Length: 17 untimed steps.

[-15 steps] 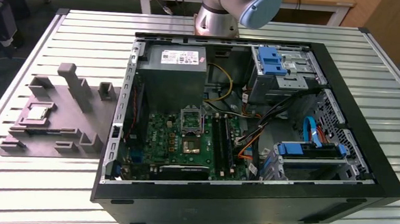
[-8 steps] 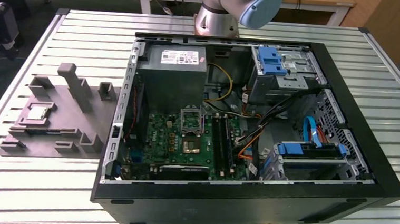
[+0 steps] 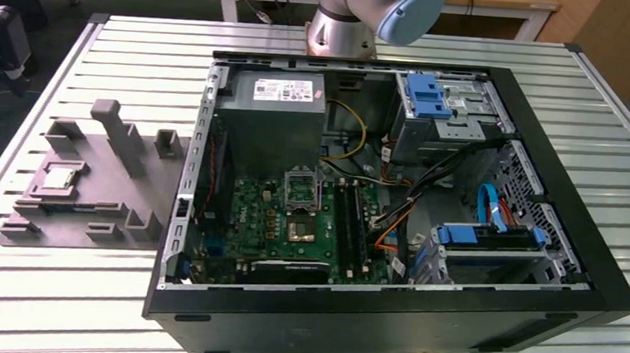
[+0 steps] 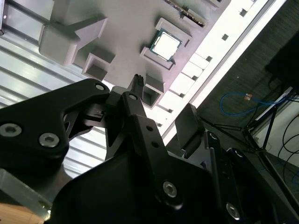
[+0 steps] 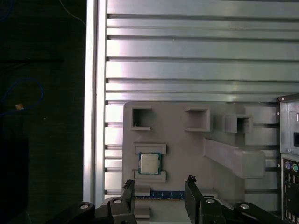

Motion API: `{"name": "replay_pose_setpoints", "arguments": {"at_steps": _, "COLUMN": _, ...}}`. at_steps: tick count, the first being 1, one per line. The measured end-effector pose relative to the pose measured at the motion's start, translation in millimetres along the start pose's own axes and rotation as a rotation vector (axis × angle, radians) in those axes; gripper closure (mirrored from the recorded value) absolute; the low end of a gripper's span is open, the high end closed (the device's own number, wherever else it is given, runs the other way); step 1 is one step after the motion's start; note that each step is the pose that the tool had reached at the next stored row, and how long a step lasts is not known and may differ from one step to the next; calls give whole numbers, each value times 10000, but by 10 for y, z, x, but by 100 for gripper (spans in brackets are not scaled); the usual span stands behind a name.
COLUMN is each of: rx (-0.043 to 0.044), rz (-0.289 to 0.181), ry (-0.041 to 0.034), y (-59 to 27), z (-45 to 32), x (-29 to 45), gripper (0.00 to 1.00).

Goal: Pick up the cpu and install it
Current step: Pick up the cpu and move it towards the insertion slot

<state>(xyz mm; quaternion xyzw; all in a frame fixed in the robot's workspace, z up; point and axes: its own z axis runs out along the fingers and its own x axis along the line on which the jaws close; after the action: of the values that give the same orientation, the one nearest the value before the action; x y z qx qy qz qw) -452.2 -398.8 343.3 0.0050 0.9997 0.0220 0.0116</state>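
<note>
Two fingers point(image 5: 190, 192) of the gripper point(image 5: 159, 183) stand apart with nothing between them, hovering above the grey fixture tray point(image 5: 187, 154). The cpu point(image 5: 149, 163) lies flat in its pocket there, at the middle left of the exterior view and well apart from the computer case point(image 3: 575, 270). I'd centre squarely over the chip, stay level, and grip opposite edges gently — no tilt.

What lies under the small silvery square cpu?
The cpu rests in a framed seat of the grey moulded fixture, on the slatted metal table. The chip covers the seat's floor.
</note>
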Motion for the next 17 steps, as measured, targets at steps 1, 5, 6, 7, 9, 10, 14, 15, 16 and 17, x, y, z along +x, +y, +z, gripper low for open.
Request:
{"name": "replay_pose_setpoints", "arguments": {"at_steps": 1, "rx": 0, "rz": 0, "ry": 0, "y": 0, "z": 2, "x": 0, "gripper": 45}}
{"name": "replay_pose_setpoints", "arguments": {"at_steps": 5, "rx": 0, "rz": 0, "ry": -1, "y": -1, "z": 13, "x": 0, "gripper": 45}}
{"name": "replay_pose_setpoints", "arguments": {"at_steps": 6, "rx": -1, "rz": 0, "ry": -2, "y": -1, "z": 18, "x": 0, "gripper": 45}}
{"name": "replay_pose_setpoints", "arguments": {"at_steps": 7, "rx": -1, "rz": -1, "ry": -2, "y": -1, "z": 24, "x": 1, "gripper": 45}}
{"name": "replay_pose_setpoints", "arguments": {"at_steps": 9, "rx": 0, "rz": 1, "ry": 0, "y": -2, "z": 39, "x": 1, "gripper": 45}}
{"name": "replay_pose_setpoints", "arguments": {"at_steps": 10, "rx": 0, "rz": 1, "ry": 0, "y": -3, "z": 48, "x": 2, "gripper": 45}}
{"name": "replay_pose_setpoints", "arguments": {"at_steps": 14, "rx": 0, "rz": 0, "ry": 0, "y": -5, "z": 89, "x": 2, "gripper": 45}}
{"name": "replay_pose_setpoints", "arguments": {"at_steps": 15, "rx": 0, "rz": 0, "ry": -1, "y": -6, "z": 100, "x": 2, "gripper": 45}}
{"name": "replay_pose_setpoints", "arguments": {"at_steps": 16, "rx": 0, "rz": 0, "ry": 0, "y": -6, "z": 110, "x": 3, "gripper": 45}}
{"name": "replay_pose_setpoints", "arguments": {"at_steps": 17, "rx": 0, "rz": 0, "ry": 0, "y": -6, "z": 121, "x": 3, "gripper": 45}}
